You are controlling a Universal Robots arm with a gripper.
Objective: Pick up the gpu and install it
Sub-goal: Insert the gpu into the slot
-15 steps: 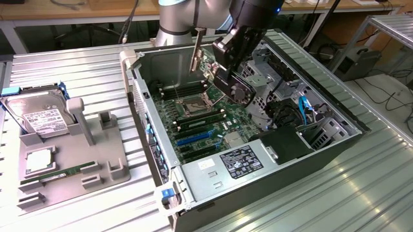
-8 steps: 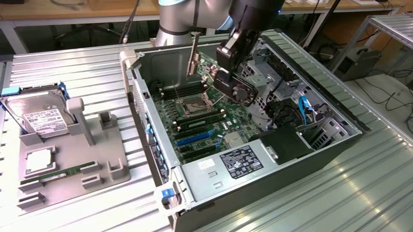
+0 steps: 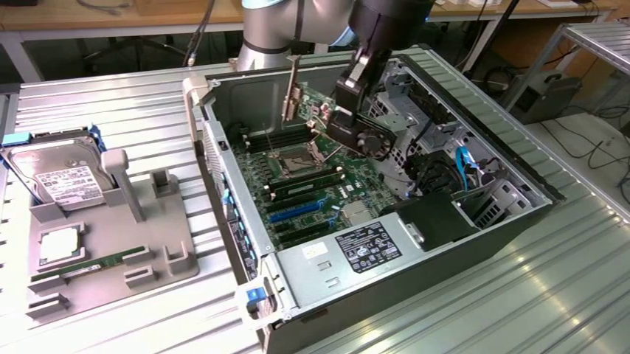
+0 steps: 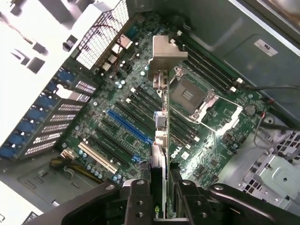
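Jaws clamp gpu (image 4: pixel 160 123), seemingly around its middle

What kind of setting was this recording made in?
Probably a robotics lab or test workshop: an open computer case lies on a ribbed metal table, a grey fixture beside it holds a hard drive, and the hand holds the gpu over the motherboard.

Bright, even light from above washes the ribbed metal tabletop (image 3: pixel 492 310), which gives back pale streaks of glare. Shadow gathers inside the computer case (image 3: pixel 394 306). In the wrist view the surroundings beyond the case burn to white, the gpu (image 4: pixel 160 136) bracket gleams, and a hot spot on the motherboard (image 4: pixel 117 112) perhaps comes from a nearby lamp.
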